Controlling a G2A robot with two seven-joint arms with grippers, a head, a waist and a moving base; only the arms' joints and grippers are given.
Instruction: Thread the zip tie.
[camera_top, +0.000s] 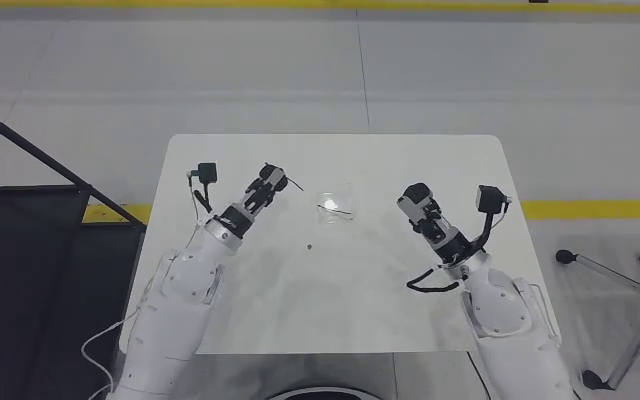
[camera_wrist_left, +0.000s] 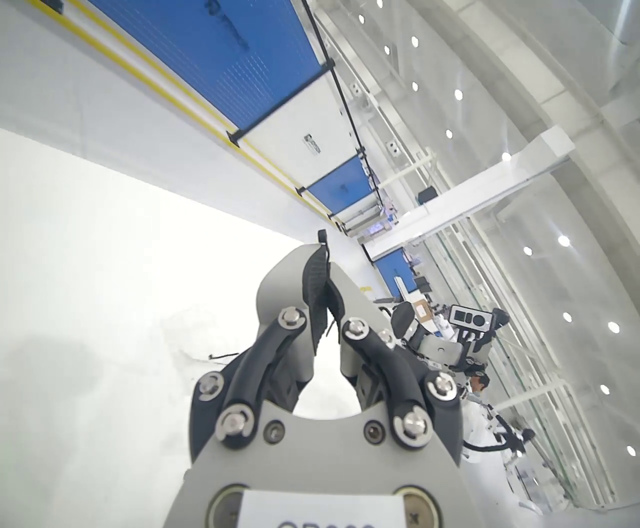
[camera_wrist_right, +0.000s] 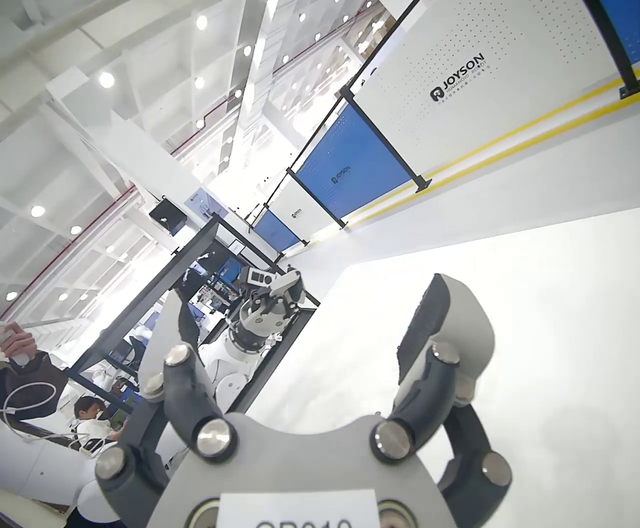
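My left gripper (camera_top: 275, 178) hovers over the table's left half, shut on a thin black zip tie (camera_top: 294, 185) whose free end sticks out toward the middle. In the left wrist view the pads of that gripper (camera_wrist_left: 325, 262) pinch the zip tie (camera_wrist_left: 322, 236), its tip poking past the fingertips. A second black zip tie (camera_top: 333, 209) lies in a clear plastic wrapper (camera_top: 337, 198) at the table's centre. My right gripper (camera_top: 408, 193) sits to the right of the wrapper, open and holding nothing; in its wrist view the gripper (camera_wrist_right: 305, 312) has its fingers spread wide.
The white table (camera_top: 400, 300) carries a small dark speck (camera_top: 311, 245) in front of the wrapper. A black frame and dark panel (camera_top: 40, 230) stand off the table's left side. The left arm (camera_wrist_right: 265, 305) appears far off in the right wrist view.
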